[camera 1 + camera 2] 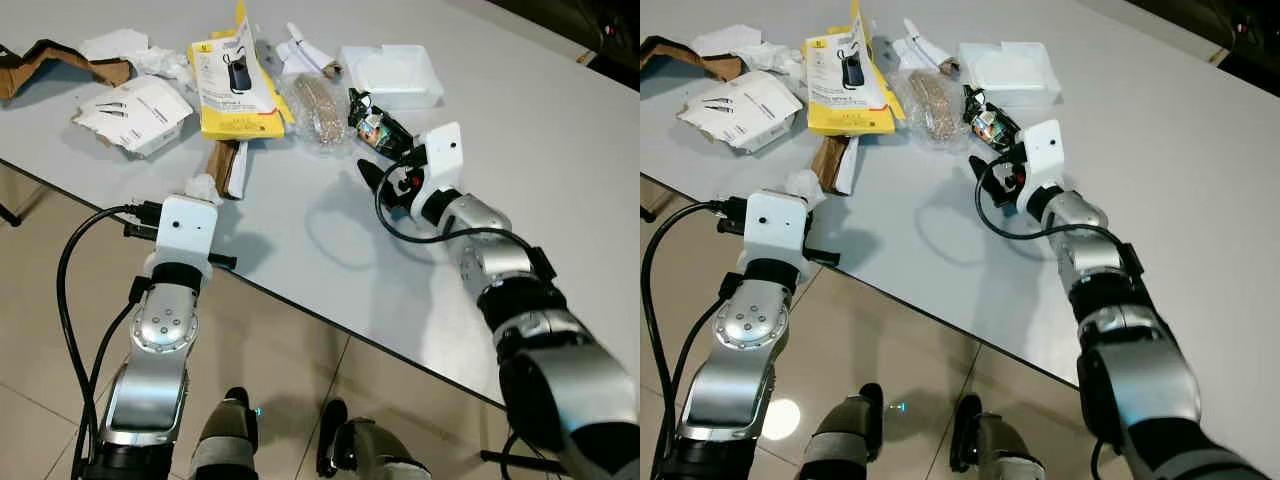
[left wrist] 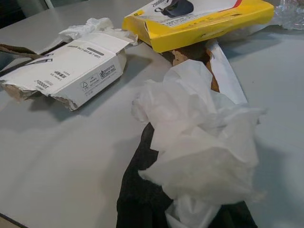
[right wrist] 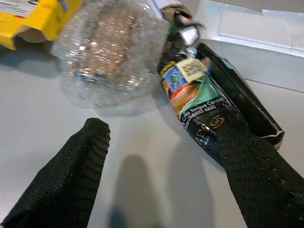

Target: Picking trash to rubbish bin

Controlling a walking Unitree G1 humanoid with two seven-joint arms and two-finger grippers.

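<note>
- Your right gripper [image 3: 156, 175] stood with its two black fingers spread wide and empty; one finger [image 3: 259, 175] lay against the crumpled snack wrapper [image 3: 202, 102] at centre frame in the wrist view, the other well off it.
- That wrapper looked light, thin and slick, likely to slide on the table [image 1: 560, 160]; you would do best to pinch it across its crushed middle, not the loose torn end.
- At lower centre of the left wrist view, your left gripper [image 2: 183, 209] was closed on a wad of white tissue [image 2: 199, 156], soft and weightless, near the table's front edge.
- Beyond lay a bubble-wrap bundle [image 3: 107, 50], a yellow box [image 1: 232, 75], a white carton [image 2: 71, 66] and a white tray [image 1: 392, 75].
- The tissue hid your left fingertips, the wrapper's print was only partly readable, and no rubbish bin could be made out.
</note>
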